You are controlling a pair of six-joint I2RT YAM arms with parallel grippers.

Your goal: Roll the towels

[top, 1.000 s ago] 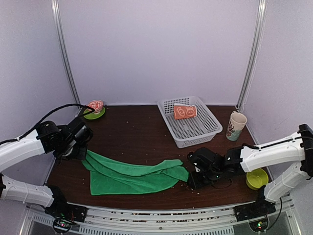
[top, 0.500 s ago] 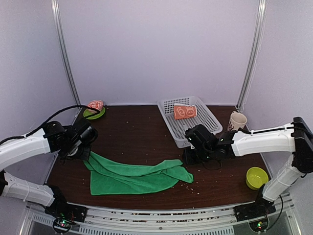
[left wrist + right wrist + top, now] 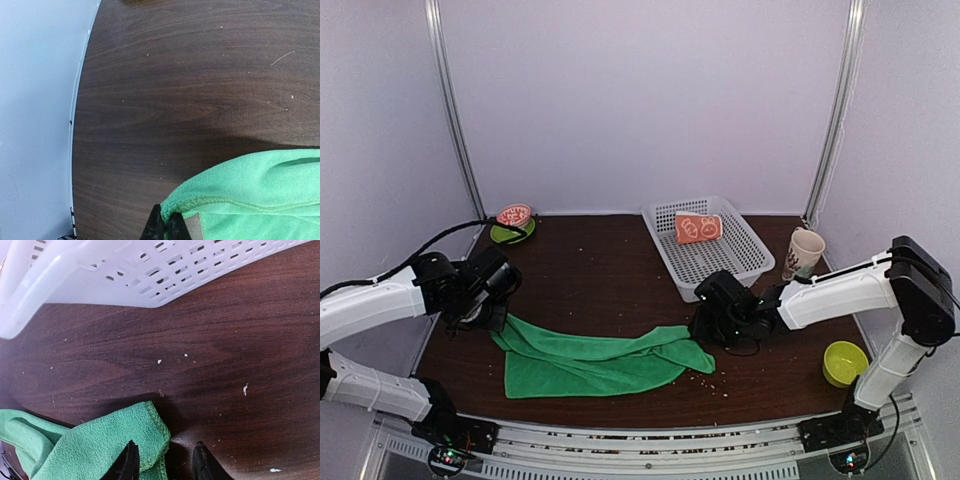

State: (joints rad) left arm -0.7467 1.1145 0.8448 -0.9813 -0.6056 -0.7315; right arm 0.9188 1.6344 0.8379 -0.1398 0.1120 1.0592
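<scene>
Left tool [image 3: 165,227]: I see it pinched shut on the hem of the green towel [image 3: 260,195], at the towel's left corner, well above the table [image 3: 200,90].
Right tool [image 3: 165,462]: I read its fingers as apart and gripping nothing. One fingertip [image 3: 131,460] overlaps the towel's right corner; the other sits over bare wood. I cannot tell whether either one touches.
Green towel [image 3: 590,360]: it lies in a long, crumpled band across the near half of the table [image 3: 600,270], with folds running left to right. It spans the stretch between the left tool [image 3: 485,308] and the right tool [image 3: 705,325], and it is not rolled.
Right corner, wrist view: the stitched edge of the green towel [image 3: 95,445] is folded over on itself, and pale crumbs dot the wood beside it.
Orange towel [image 3: 698,228]: it sits at the far end of the basket [image 3: 715,290] as a compact bundle, its white prints facing up.
Basket: white and slotted, at the back right. Its near rim [image 3: 100,285] is close behind the right tool.
Cup [image 3: 804,256]: upright, just right of the basket.
Bowl [image 3: 845,363]: yellow-green, near the right front edge.
Plate [image 3: 513,225]: green, at the back left corner, with a small red dish on it.
</scene>
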